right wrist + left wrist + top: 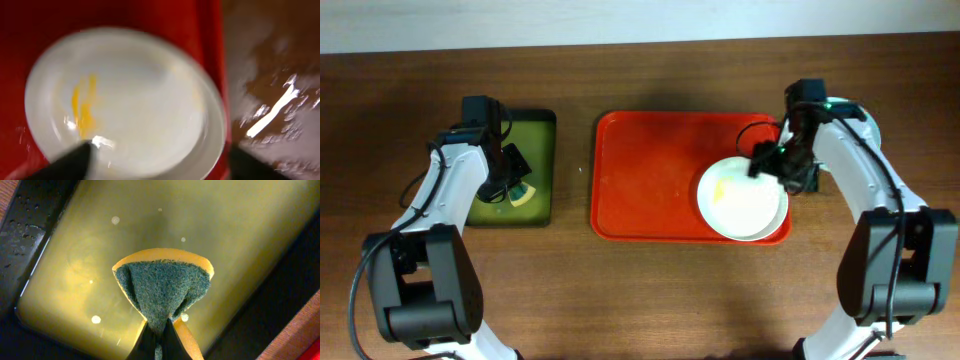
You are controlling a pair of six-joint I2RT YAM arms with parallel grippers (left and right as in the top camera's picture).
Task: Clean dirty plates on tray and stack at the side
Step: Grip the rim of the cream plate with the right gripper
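Note:
The red tray (640,180) lies mid-table. Two stacked pale plates (740,205) sit in its right end; the top one has a yellow smear. In the blurred right wrist view the top plate (130,100) fills the left and middle of the frame, with the lower plate's rim under it and the tray (125,20) behind. My right gripper (775,165) hovers over the stack's far right edge, its fingers (162,162) wide apart and empty. My left gripper (510,180) is shut on a yellow-and-green sponge (162,285), its fingertips (161,340) pinching the sponge's green side.
A smaller dark tray with a green inside (542,130) lies left of the red tray, and the sponge (523,194) hangs over it (225,240). A pale rounded shape (866,118) shows behind my right arm. Wet, shiny wooden table (270,75) lies right of the red tray.

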